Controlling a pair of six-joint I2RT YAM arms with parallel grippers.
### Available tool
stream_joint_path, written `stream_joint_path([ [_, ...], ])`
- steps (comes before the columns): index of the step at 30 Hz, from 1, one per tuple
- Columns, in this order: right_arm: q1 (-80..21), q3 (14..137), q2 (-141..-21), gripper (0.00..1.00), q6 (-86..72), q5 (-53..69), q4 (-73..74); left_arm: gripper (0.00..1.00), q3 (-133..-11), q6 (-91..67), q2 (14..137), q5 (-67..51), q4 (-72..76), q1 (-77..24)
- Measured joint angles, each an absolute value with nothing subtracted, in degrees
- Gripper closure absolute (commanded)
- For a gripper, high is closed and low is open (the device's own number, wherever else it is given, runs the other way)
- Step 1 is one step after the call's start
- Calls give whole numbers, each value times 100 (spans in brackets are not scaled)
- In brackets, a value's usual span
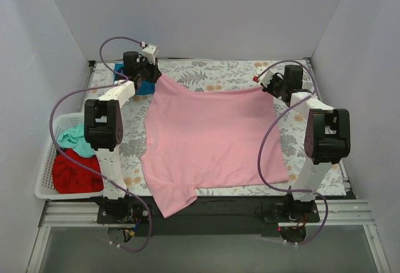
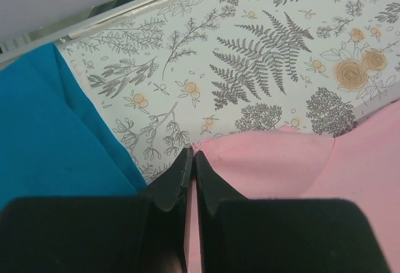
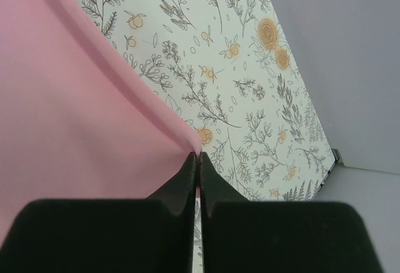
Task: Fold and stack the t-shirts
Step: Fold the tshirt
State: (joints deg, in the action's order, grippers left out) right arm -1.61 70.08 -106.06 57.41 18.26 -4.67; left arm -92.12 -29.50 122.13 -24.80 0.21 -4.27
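Pink t-shirt (image 1: 212,138) lay spread over the floral table cover (image 1: 219,72). Its far edge was stretched betw. the two arms and one sleeve reached past the near table edge. Left gripper (image 2: 192,154): jaws closed tight on the shirt's far-left corner, with pink cloth visible between them in the wrist view. Right gripper (image 3: 199,155): jaws likewise pinched shut on the far-right corner, w/ only a thin fold of cloth caught at the tips. Blue garment (image 2: 44,135) lay just beside the left gripper; contact w/ the pink corner could not be determined. White basket (image 1: 47,160) at the table's left held a red garment (image 1: 74,172) and a teal garment (image 1: 76,137), both unfolded. Assessment: shirt gripped ready for a fold, none made yet, so task at an early stage. Risks: (1) right-side grip looked shallow, and the corner would prob. slip out if the arms pulled apart or lifted fast; (2) uneven travel of the 2 arms would skew the edge and give a crooked fold; (3) left jaws sat close to the blue garment and could drag it along; (4) the overhanging sleeve might bunch under the fold.
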Motion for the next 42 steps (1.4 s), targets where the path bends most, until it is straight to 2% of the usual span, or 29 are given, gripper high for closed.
stream_joint_path([
  [4,-161,6932,-10460,99,5852,1833,-491,100,-8785,-2703,11760,-2504,58,-471],
  [12,-158,6165,-9504,99,6359,2023,-292,100,-6956,-2095,9760,-2453,-279,-794],
  [22,-123,5341,-8788,99,7378,2154,126,100,-6086,-1522,8318,-2224,-1433,-1107],
  [31,-75,4456,-8530,99,8409,2117,403,100,-5052,-1155,7813,-2121,-2434,-1157],
  [42,-75,4338,-8611,99,8641,2071,480,100,-4886,-1184,8604,-1616,-2543,-1238],
])
